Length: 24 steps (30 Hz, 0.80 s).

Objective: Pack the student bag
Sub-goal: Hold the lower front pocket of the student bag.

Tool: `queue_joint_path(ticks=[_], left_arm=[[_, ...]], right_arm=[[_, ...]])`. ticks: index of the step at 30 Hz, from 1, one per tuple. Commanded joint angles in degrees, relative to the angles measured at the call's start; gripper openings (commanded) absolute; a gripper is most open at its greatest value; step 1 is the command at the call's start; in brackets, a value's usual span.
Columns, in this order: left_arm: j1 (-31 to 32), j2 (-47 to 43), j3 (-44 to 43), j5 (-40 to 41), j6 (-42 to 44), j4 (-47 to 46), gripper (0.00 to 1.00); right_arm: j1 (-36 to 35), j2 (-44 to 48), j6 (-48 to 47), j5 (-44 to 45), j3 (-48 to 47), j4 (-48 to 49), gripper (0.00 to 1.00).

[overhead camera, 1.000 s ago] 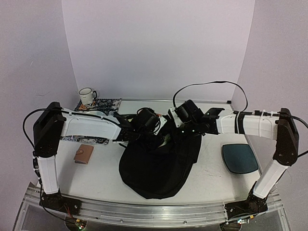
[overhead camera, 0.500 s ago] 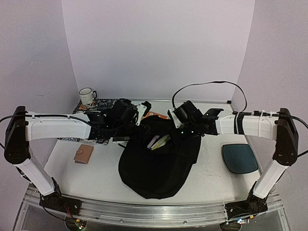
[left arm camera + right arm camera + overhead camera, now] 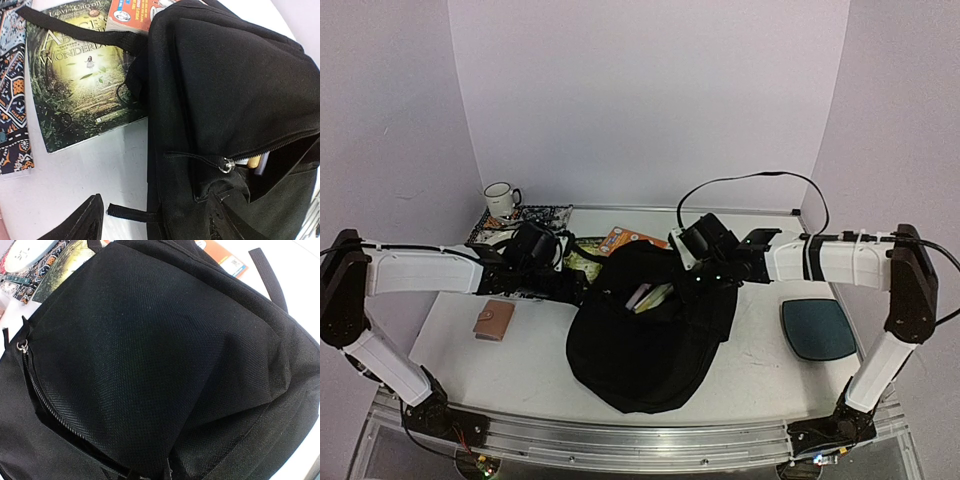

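The student bag (image 3: 650, 335) is a large black backpack lying mid-table, its top zip open with book edges (image 3: 652, 296) showing inside. My right gripper (image 3: 698, 278) is shut on the fabric at the bag's upper rim and holds the flap up; in the right wrist view the pinched cloth (image 3: 165, 472) fills the frame and hides the fingers. Left of the bag, my left gripper (image 3: 157, 222) is open and low over its side edge and a short strap end (image 3: 125, 212), with nothing held. The zip pull (image 3: 228, 165) hangs by the opening.
A green Alice in Wonderland book (image 3: 82, 82) and an orange book (image 3: 625, 240) lie behind the bag's left. A patterned cloth (image 3: 535, 215) and a white mug (image 3: 502, 199) sit at the back left. A brown wallet (image 3: 494, 321) lies front left, a dark-teal pad (image 3: 818, 328) on the right.
My left arm has drawn back leftward out of the bag's opening and its jaws have spread wider. Book edges now show inside the bag. The right gripper has stayed put.
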<state>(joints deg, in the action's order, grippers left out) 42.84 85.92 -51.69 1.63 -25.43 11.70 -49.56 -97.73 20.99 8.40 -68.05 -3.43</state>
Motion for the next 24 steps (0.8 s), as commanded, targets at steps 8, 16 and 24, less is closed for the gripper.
queue_joint_path(ticks=[8,16,24], left_arm=[[-4.52,8.11,-0.92,-14.41,-1.69,-6.69,0.56],[-4.7,10.27,1.49,-23.05,-3.55,-12.39,0.31],[-4.69,7.65,2.16,-27.37,-4.64,-15.42,0.0]], right_arm=[[-0.43,-0.58,-0.6,-0.14,0.62,0.88,0.06],[-0.42,0.17,-0.99,-0.55,0.3,0.88,0.06],[-0.46,4.19,-1.47,-1.59,0.67,0.47,0.22]])
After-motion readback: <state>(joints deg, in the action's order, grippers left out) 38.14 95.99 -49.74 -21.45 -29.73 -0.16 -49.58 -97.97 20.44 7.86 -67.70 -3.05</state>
